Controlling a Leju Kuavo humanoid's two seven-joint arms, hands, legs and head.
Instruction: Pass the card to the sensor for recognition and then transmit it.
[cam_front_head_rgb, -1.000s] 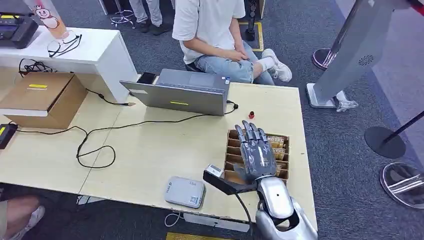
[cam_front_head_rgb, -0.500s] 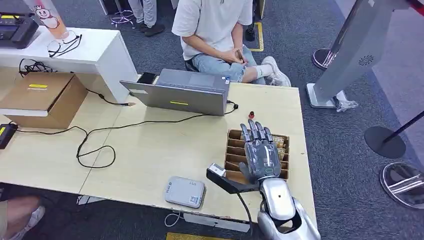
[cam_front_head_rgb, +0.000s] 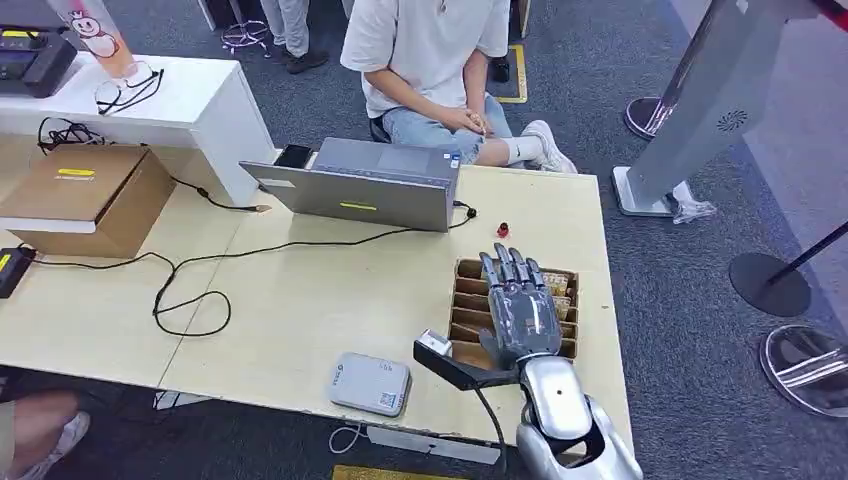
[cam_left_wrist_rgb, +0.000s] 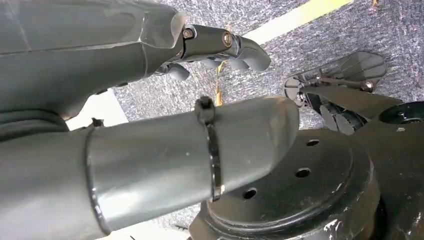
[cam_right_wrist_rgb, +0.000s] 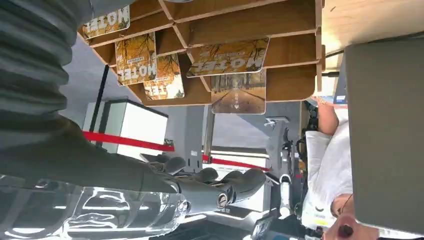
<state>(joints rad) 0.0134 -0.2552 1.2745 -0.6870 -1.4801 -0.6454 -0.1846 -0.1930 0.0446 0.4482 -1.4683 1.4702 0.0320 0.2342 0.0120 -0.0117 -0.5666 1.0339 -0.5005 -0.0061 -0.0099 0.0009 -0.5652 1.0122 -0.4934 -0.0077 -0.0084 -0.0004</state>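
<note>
We hold our right hand (cam_front_head_rgb: 521, 315) flat over the slotted wooden card rack (cam_front_head_rgb: 465, 300) at the counter's (cam_front_head_rgb: 300, 300) near right corner, fingers (cam_front_head_rgb: 512, 268) spread and gripping nothing. The hotel cards (cam_right_wrist_rgb: 229, 56) stand on edge in the slots, faces parallel to the dividers, long sides running across the rack, top edges clear of the wood. They look thin, stiff, light and slick, so we judge a pinch on an exposed upper edge the surest hold. The grey sensor (cam_front_head_rgb: 371, 383) lies just beside the rack. Our left hand (cam_left_wrist_rgb: 220, 47) hangs over the floor, its fingers loosely curled and empty.
</note>
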